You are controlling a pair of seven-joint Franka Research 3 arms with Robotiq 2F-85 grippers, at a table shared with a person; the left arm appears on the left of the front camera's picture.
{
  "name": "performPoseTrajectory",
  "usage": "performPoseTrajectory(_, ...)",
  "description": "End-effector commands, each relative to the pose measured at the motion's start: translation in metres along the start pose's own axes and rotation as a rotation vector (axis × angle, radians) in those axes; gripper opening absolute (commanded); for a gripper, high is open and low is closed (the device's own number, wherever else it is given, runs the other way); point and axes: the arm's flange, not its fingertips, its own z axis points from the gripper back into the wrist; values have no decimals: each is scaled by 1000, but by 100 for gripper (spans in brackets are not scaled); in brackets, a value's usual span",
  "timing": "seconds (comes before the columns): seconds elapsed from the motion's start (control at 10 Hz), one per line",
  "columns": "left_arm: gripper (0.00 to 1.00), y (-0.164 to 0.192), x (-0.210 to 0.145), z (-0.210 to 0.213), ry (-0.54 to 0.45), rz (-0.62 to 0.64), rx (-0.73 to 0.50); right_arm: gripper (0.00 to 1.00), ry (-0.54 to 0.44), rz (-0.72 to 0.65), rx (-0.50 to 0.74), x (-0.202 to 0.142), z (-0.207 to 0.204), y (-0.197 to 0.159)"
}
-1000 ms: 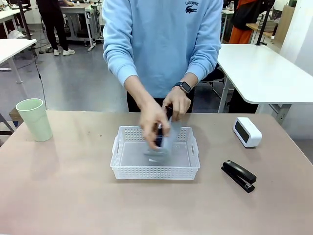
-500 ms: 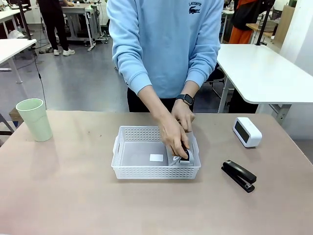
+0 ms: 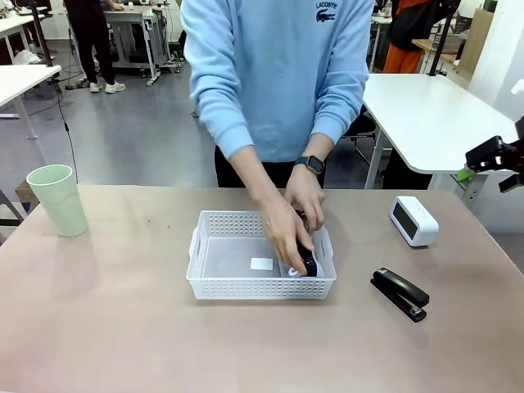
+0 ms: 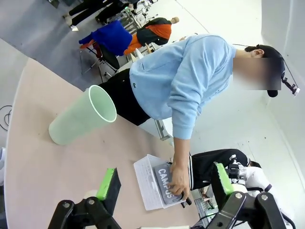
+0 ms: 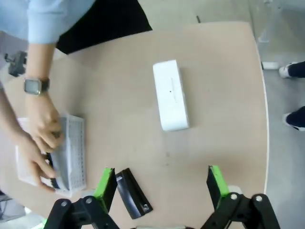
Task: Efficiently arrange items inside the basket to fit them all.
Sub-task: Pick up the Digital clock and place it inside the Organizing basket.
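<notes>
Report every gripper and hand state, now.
Left gripper: open, empty.
Right gripper: open, empty.
Person's hands: both on the grey pouch in the basket.

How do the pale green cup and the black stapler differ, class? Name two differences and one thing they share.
The cup stands upright; the stapler lies flat. The cup is left of the basket, the stapler right. Both sit on the table, outside the basket.

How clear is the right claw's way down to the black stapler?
Probably clear: the right claw hangs open above the table, the black stapler lies bare beside the basket, and the person's hands are busy inside the basket.
</notes>
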Motion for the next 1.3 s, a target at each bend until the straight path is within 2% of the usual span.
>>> performPoseTrajectory(0.0, 100, -1, -1, 3, -1, -23, -12, 100, -14, -9, 14, -1, 1, 7)
performPoseTrajectory(0.4, 100, -1, -1, 3, -1, -23, -12, 100, -14, -9, 14, -1, 1, 7)
performPoseTrajectory(0.6, 100, -1, -1, 3, -1, -23, -12, 100, 24, 48, 30, 8, -1, 11)
performPoseTrajectory(0.7, 100, -1, -1, 3, -1, -23, -12, 100, 58, 72, -5, 23, -6, 22)
performPoseTrajectory(0.9, 100, -1, -1, 3, -1, -23, -12, 100, 209, 121, -38, 72, -38, 35)
performPoseTrajectory(1.0, 100, -1, -1, 3, -1, -23, -12, 100, 251, 67, -100, 91, -54, 40)
performPoseTrajectory(1.2, 100, -1, -1, 3, -1, -23, -12, 100, 339, 80, -130, 106, -81, 52)
